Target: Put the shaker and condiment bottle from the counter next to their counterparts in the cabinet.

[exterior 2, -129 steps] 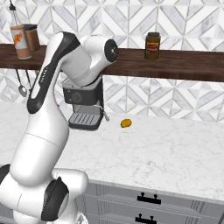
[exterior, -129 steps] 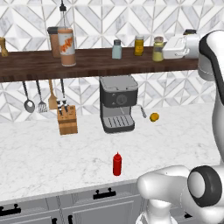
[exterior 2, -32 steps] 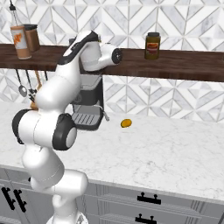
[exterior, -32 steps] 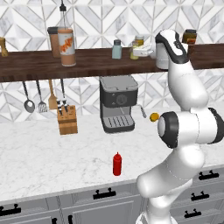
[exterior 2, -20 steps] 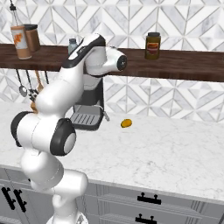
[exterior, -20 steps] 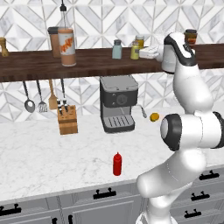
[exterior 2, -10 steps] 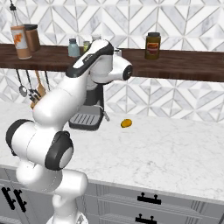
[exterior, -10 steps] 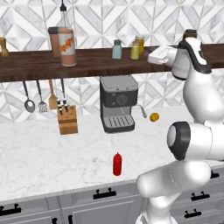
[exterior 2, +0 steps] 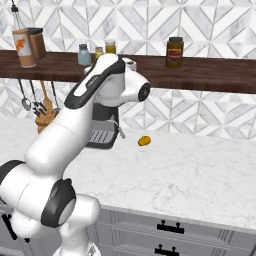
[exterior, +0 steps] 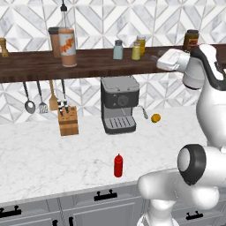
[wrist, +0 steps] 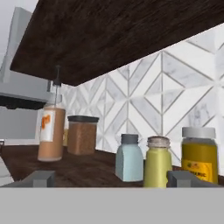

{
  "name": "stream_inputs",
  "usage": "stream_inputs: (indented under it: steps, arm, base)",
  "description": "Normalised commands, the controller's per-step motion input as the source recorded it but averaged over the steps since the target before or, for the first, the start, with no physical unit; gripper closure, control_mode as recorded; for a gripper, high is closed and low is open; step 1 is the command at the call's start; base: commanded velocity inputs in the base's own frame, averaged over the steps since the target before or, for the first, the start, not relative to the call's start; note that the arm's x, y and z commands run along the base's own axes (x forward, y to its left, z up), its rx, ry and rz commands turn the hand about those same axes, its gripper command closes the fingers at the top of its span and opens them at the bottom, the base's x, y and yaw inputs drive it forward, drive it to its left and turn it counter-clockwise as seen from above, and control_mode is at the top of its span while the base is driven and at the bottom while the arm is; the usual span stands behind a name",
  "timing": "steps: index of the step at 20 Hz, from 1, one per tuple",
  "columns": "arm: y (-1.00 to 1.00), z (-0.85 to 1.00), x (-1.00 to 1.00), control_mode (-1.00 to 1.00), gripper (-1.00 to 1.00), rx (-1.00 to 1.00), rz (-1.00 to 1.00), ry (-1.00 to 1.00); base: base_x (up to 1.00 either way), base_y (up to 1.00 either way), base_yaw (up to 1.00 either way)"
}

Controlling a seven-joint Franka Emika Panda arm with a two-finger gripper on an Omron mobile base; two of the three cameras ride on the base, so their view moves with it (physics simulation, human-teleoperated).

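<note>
While I am watching, shaker point(wrist: 158, 160) is standing upright, cap up, on cabinet point(exterior: 88, 64) | smooth yellow-olive cylinder | end effector point(wrist: 111, 178) is gaping wide, empty.

We see a red condiment bottle point(exterior: 118, 165) on the white, grey-veined desk point(exterior: 39, 159), and a pale yellow-olive shaker point(wrist: 158, 162) beside a blue-grey one point(wrist: 129, 158) on the dark brown cabinet point(exterior: 31, 66).

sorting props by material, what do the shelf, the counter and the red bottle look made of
Shelf: dark brown wood, matte, faint grain along the plank. Counter: white marble-look stone with grey veins, smooth. Red bottle: probably plastic, uniform glossy red with a pointed nozzle.
</note>
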Motion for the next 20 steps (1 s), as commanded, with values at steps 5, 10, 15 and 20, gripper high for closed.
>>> stream_inputs:
  steps: [5,10,15,20]
  arm:
    - [-0.01,0.06,-0.88,-1.0,-1.0,0.03,0.0,0.0]
    - [-0.03,-0.03,-1.0,-1.0,-1.0,0.0,0.0,-0.01]
    - [0.0,-0.11,-1.0,-1.0,-1.0,0.0,0.01,-0.03]
    - [0.0,-0.03,-0.99,-1.0,-1.0,0.0,0.04,-0.03]
  base:
    - [0.0,0.0,0.0]
    - [0.0,0.0,0.0]
    - [0.0,0.0,0.0]
    - [0.0,0.0,0.0]
